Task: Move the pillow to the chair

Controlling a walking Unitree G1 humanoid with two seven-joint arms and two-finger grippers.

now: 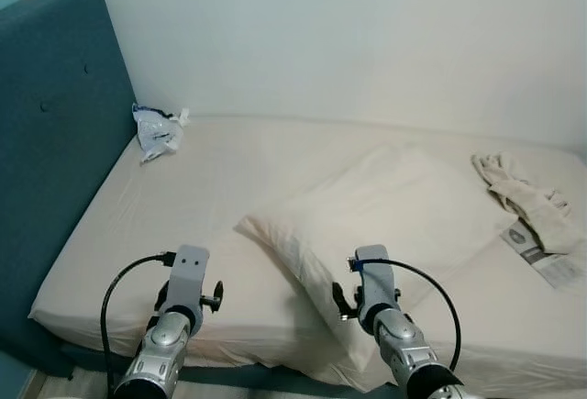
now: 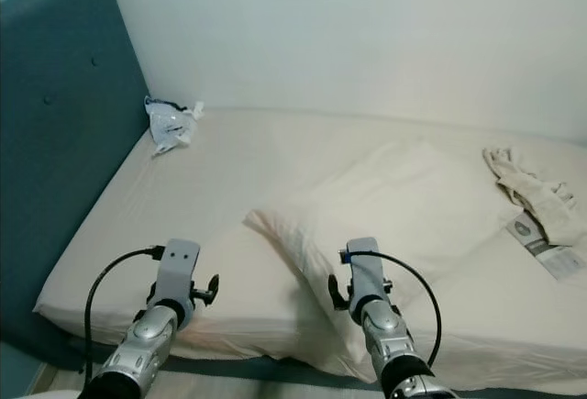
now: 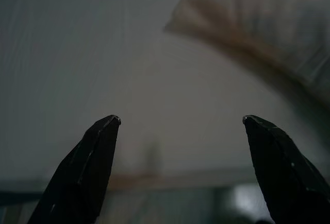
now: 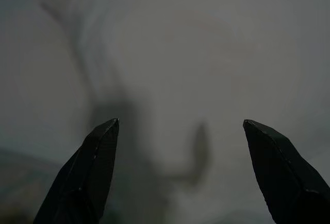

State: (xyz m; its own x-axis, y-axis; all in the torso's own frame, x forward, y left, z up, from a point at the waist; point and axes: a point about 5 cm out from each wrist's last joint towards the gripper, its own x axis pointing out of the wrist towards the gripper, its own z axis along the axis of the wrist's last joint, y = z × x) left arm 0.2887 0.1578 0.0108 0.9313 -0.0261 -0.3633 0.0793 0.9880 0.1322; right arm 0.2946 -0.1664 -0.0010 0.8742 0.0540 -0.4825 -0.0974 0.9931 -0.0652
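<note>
While the cream pillow (image 1: 385, 220) is lying askew on the bed (image 1: 183, 225), right of centre with one corner pointing left, you are holding both arms over the near edge of the mattress. Your left gripper (image 3: 180, 123) is hovering with its fingers spread wide and empty, left of the pillow's corner. Your right gripper (image 4: 180, 123) is likewise gaping, over the pillow's near side. A crumpled bag (image 1: 156, 131) is sitting by the teal headboard (image 1: 55, 124); a pale cloth (image 1: 527, 199) is lying far right.
</note>
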